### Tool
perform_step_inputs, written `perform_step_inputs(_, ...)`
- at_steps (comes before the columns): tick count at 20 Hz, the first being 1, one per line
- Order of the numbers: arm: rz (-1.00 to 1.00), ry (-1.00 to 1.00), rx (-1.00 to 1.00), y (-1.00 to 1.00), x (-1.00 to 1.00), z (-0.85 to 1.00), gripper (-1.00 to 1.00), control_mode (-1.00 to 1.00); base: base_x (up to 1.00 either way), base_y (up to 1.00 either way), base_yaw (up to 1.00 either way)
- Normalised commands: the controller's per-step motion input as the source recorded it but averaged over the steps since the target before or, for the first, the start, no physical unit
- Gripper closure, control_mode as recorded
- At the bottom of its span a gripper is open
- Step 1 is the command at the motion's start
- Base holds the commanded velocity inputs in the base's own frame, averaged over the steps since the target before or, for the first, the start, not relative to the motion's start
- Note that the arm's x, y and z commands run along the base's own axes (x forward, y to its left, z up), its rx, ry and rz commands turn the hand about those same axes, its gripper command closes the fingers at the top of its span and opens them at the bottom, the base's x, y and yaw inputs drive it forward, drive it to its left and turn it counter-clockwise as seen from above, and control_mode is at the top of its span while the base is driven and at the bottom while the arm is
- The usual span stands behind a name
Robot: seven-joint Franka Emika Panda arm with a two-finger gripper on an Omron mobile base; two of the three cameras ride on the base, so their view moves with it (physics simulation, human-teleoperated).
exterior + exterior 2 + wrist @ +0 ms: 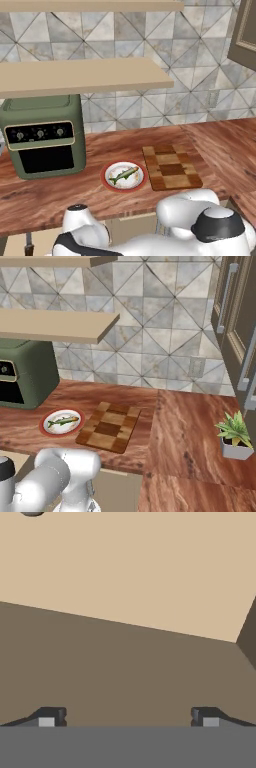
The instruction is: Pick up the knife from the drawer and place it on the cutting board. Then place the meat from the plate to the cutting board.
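My gripper (128, 717) hangs with jaws spread wide and nothing between them, facing plain tan panels. Beyond, on the countertop (210, 140), the meat (123, 174) lies on the plate (106, 181), beside the bare cutting board (171, 166).

Glossy white, rounded arm (190, 220) segments, bulbous at the joints, with dark grey to black caps and bands between them. Small dark grey finger tips (50, 717), each with a pale square pad.
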Motion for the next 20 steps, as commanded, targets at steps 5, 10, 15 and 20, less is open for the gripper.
perform_step_inputs(5,0.0,0.09,0.0,0.06,-0.57,-0.22,-1.0,-1.0,0.0,0.0,0.0)
perform_step_inputs(10,0.0,0.05,-0.01,0.06,-0.68,-0.37,-1.0,-1.0,0.0,0.0,0.0)
perform_step_inputs(15,0.0,0.03,-0.01,0.06,-0.72,-0.37,-1.0,-1.0,0.0,0.0,0.0)
perform_step_inputs(20,0.0,0.01,-0.01,0.03,-0.43,0.09,-1.0,-1.0,0.0,0.0,0.0)
